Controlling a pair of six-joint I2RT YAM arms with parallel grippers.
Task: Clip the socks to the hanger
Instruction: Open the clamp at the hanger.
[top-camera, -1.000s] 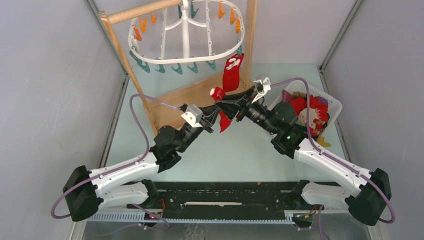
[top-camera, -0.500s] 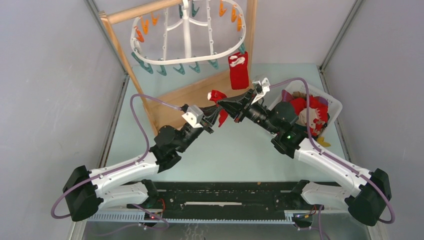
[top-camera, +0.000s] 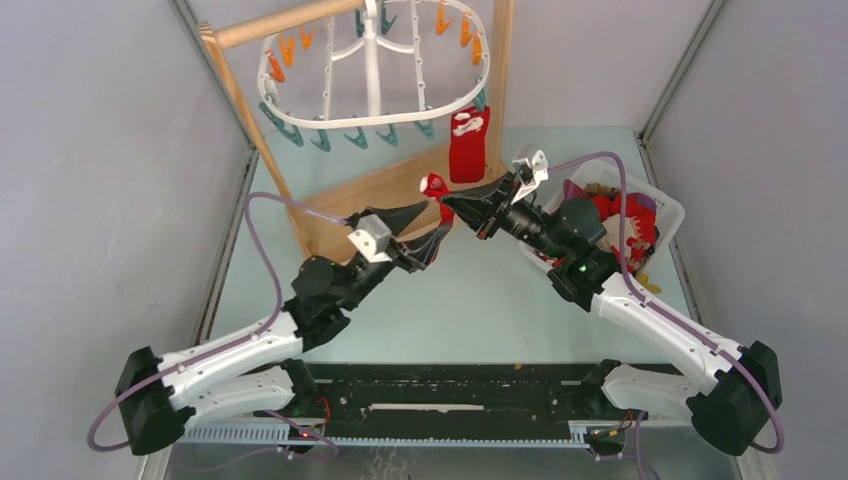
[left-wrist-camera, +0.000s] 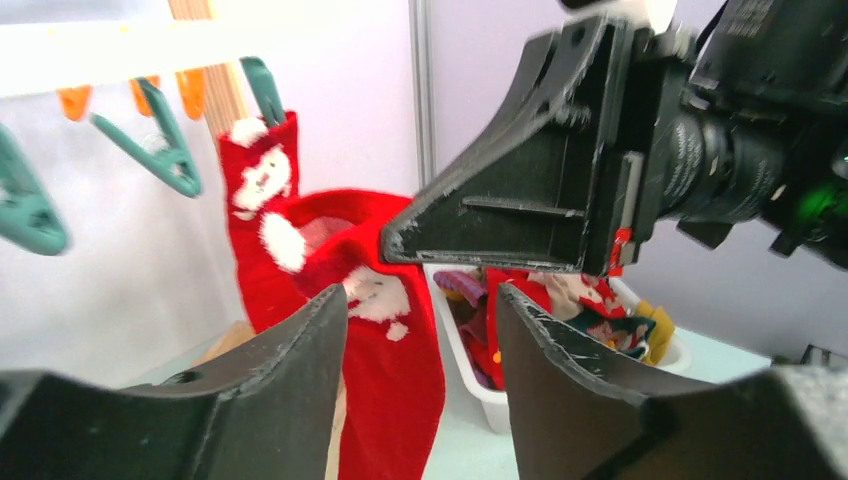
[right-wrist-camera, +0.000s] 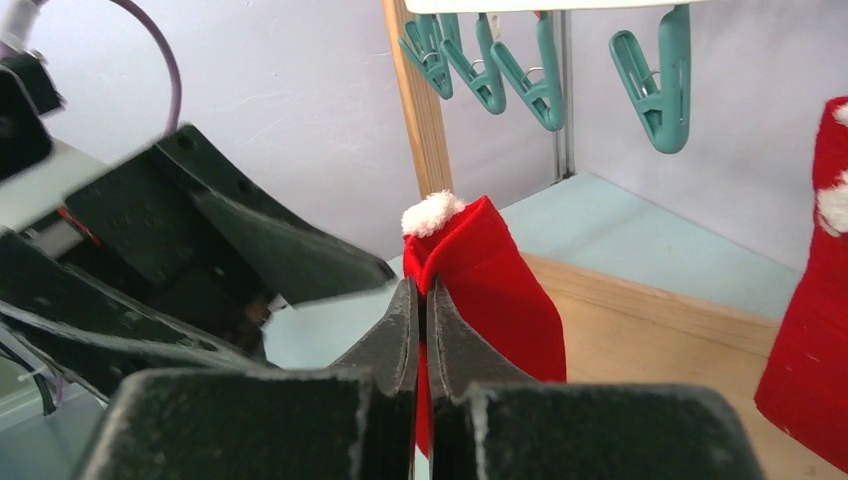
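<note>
Right gripper (top-camera: 447, 203) is clamped tight on 1 red sock (right-wrist-camera: 490, 270), just near of the hanger (top-camera: 372, 122). Left gripper (left-wrist-camera: 420, 300) stands half-spread just left of it — holding nothing. A 2nd sock (top-camera: 466, 145) hangs clipped at the hanger's right rim.

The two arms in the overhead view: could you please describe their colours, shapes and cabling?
Both the left arm and the right arm have white curved link shells between bulky black joint housings. A purple cable loops along each. Each wrist carries a pale grey camera block behind black wedge-shaped tapering jaws. A small green light glows on the right arm.
</note>
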